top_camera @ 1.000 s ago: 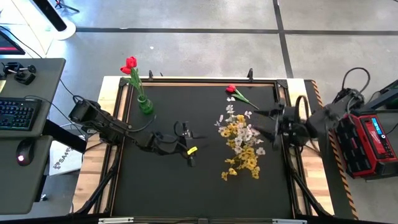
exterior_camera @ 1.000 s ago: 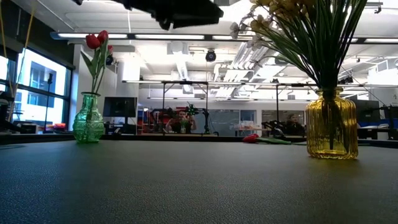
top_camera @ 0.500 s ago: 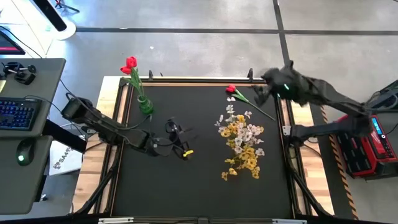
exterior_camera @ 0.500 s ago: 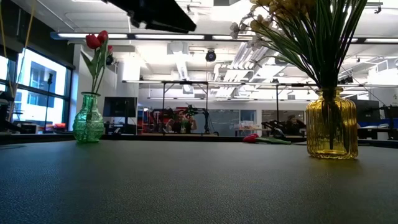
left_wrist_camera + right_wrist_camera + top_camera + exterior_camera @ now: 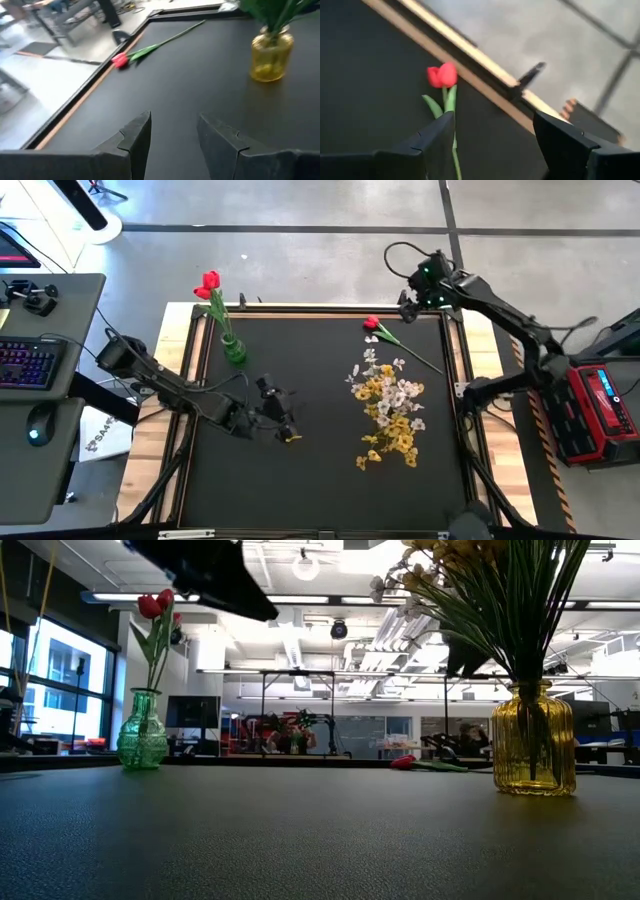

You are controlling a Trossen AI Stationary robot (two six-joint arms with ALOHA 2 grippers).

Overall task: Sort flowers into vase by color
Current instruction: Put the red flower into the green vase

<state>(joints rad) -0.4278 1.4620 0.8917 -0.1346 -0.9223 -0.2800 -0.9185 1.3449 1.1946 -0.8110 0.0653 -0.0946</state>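
A red tulip lies flat on the black mat near the far right corner, its stem running toward the right edge; the right wrist view shows its head and the left wrist view shows the tulip. My right gripper hovers open above the far edge just beyond it, fingers astride the stem without touching. A green vase holds another red tulip. The yellow vase holds yellow and whitish sprays. My left gripper is open over the mat's middle.
The mat's raised black and wooden border runs along the far edge by the tulip. A red and black box sits off the table's right side. A desk with a keyboard stands to the left. The near half of the mat is bare.
My right arm has swung from the table's right edge up and over to the far right corner, ending above the lying tulip. My left gripper has drawn back a little toward the table's left. The flowers and vases have stayed put.
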